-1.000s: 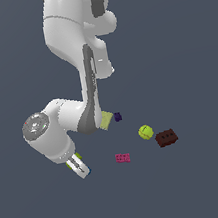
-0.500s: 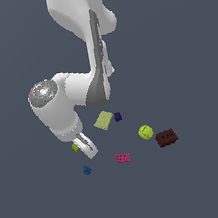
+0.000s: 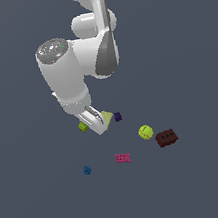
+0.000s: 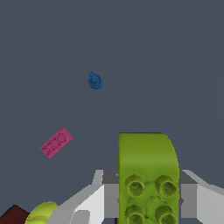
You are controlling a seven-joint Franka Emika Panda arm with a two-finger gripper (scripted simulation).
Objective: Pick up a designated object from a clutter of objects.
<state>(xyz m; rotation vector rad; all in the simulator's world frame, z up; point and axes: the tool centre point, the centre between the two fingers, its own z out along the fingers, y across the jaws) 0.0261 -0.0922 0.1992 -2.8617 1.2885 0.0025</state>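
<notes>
My gripper (image 3: 95, 124) is shut on the small lime-green block (image 3: 83, 127), which sticks out towards the exterior view's left and hangs above the floor. In the wrist view the studded lime-green block (image 4: 148, 173) sits between the grey fingers (image 4: 94, 199) of the gripper (image 4: 148, 199). The rest of the clutter lies below: a blue piece (image 3: 87, 170), a pink brick (image 3: 122, 158), a yellow-green ball (image 3: 145, 132), a dark brown brick (image 3: 166, 137), a dark purple piece (image 3: 117, 116) and a pale yellow-green flat block (image 3: 108, 116), partly hidden behind the fingers.
The wrist view shows the blue piece (image 4: 95, 81), the pink brick (image 4: 56, 142), the ball (image 4: 42, 213) and a corner of the brown brick (image 4: 13, 215) on the plain dark grey floor. The arm's white body (image 3: 66, 73) stands over the clutter.
The gripper has risen and moved towards the exterior view's right, carrying the lime-green block. The blue piece, mostly hidden earlier, now shows in full on the floor.
</notes>
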